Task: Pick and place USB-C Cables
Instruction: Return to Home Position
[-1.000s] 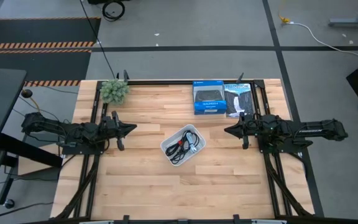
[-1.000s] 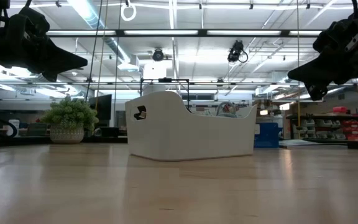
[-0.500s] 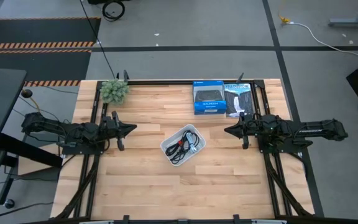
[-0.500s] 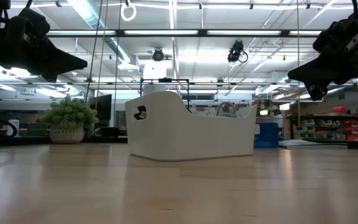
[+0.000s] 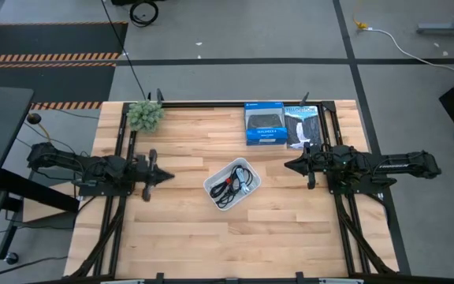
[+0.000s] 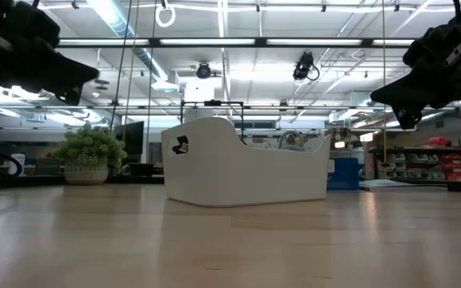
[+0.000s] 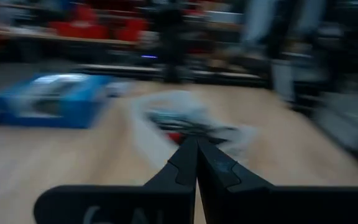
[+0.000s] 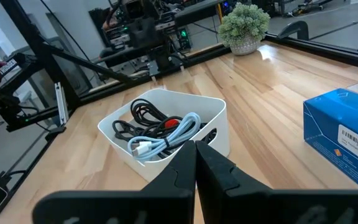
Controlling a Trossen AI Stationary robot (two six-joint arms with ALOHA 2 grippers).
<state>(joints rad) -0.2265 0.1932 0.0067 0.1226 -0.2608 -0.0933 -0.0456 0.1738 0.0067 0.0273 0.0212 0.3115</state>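
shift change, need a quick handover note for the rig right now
Left gripper: shut, empty, raised left of the white tray.
Right gripper: shut, empty, raised right of it.
USB-C cables: black, red-banded and pale blue ones lie in the tray; white one not made out.
Done: none seen loose on the table. Left: pick the cables from the tray and place them.

Workshop hall, bright overhead.
Grey floor (image 5: 235, 75) with dark seams, hazard-striped mat (image 5: 46, 39) alongside, strip lights (image 6: 214, 42) above.

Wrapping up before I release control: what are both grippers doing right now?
Left gripper: jaws shut, empty, raised left of the white bin.
Right gripper: jaws shut, empty, raised right of the bin.
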